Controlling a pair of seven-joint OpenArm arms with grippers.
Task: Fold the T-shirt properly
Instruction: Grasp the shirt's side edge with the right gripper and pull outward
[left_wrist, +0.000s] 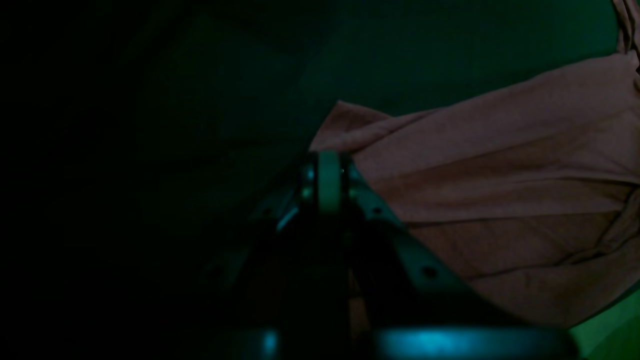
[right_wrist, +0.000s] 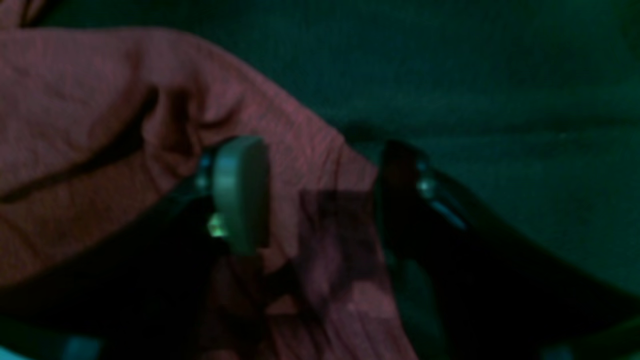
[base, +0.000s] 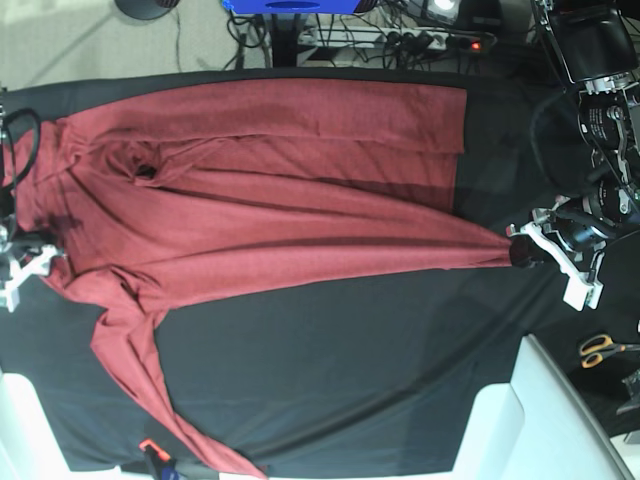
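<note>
The brick-red T-shirt (base: 280, 210) lies spread across the black cloth table (base: 350, 340), with one long sleeve (base: 150, 400) trailing towards the front edge. On the right of the base view my left gripper (base: 518, 250) is shut on a corner of the T-shirt, and the fabric is drawn to a point there. In the left wrist view its fingers (left_wrist: 328, 175) are pressed together beside the cloth (left_wrist: 500, 175). At the left edge my right gripper (base: 30, 262) is open. Its jaws (right_wrist: 320, 195) stand apart, and a fold of the T-shirt (right_wrist: 75, 125) lies between them.
Orange-handled scissors (base: 600, 348) lie off the table at the right. White panels stand at the front right (base: 500, 420) and front left (base: 20, 420). Cables and a power strip (base: 400, 38) run behind the far edge.
</note>
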